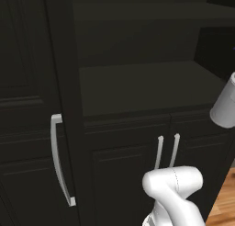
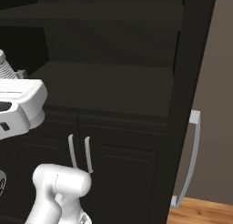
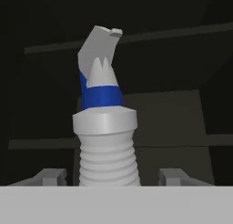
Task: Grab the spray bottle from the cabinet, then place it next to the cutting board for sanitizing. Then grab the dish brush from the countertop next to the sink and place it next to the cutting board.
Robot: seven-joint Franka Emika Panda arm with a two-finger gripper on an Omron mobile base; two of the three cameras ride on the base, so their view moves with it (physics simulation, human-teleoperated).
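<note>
The hand view looks straight at one spray bottle (image 3: 104,127): a ribbed white neck, a white collar, a blue band and a white spray head, upright against the dark inside of the cabinet (image 3: 182,59). The bottle stands between the two finger tips (image 3: 50,176) of the gripper (image 3: 109,177), which are spread on either side of the neck with a gap showing on each side; whether the pads touch the bottle lower down is hidden, so I cannot say it is gripped. The right base view gives what the hand view lacks: the white hand at the left edge, in front of the cabinet's open shelf niche (image 2: 104,86), with a ribbed white piece, probably the bottle's neck, just above it. The left base view shows a white arm segment at its right edge, beside the same niche, and the arm's elbow below it. Counted around the niche: two slim silver handles (image 1: 167,151) side by side on the lower doors beneath it, and two long bar handles (image 1: 58,165), one to its left and one to its right.
</note>
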